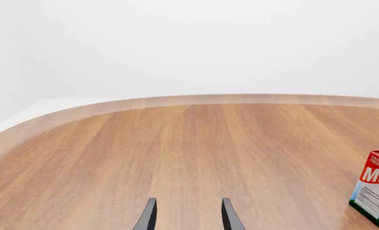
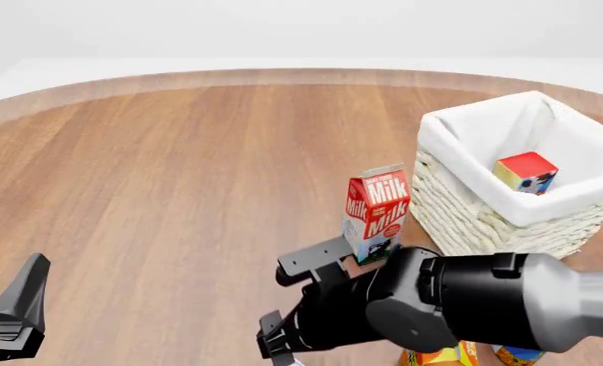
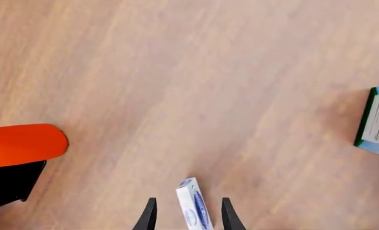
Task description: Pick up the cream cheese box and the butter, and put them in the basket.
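The cream cheese box [image 3: 194,208], small and white with blue print, lies on the table between the fingers of my right gripper [image 3: 188,218]. The gripper is open, with a gap on each side of the box. In the front view the right arm [image 2: 444,301] hides the box. The butter [image 2: 525,171], red with a blue-white picture end, lies inside the basket [image 2: 453,198], a cream wicker one with a white liner at the right. My left gripper [image 1: 188,218] is open and holds nothing. It hangs over bare wood at the near left [image 2: 14,316].
A red-white Milk carton [image 2: 377,210] stands upright just left of the basket, close beyond the right arm; it also shows as the carton [image 1: 376,189]. An orange juice carton [image 2: 438,356] sits at the near edge under the arm. A red-orange rounded object [image 3: 23,143] lies beside the right gripper.
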Available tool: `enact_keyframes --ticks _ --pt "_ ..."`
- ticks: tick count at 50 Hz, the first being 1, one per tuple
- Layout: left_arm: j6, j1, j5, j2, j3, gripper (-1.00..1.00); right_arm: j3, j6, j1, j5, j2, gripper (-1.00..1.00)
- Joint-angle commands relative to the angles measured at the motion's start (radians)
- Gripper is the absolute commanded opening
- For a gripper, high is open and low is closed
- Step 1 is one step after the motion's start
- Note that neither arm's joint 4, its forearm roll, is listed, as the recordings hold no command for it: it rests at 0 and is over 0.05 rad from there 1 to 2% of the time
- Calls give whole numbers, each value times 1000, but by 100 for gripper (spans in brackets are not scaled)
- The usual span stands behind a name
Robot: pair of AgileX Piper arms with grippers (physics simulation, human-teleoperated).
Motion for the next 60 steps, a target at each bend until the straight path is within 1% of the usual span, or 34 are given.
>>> enact_keyframes --ticks 1,11,15,28,35,60 --pt "0 0 0 0 0 100 27 1 -5 -24 16 100" --pt "0 0 0 0 0 100 36 10 2 -38 30 100" --pt "0 0 0 0 0 100 48 27 15 -55 40 100" --pt "0 0 0 0 0 100 47 24 18 -62 54 100" --pt "0 0 0 0 0 100 74 56 38 -100 76 100" --pt "0 0 0 0 0 100 82 52 30 -124 105 100"
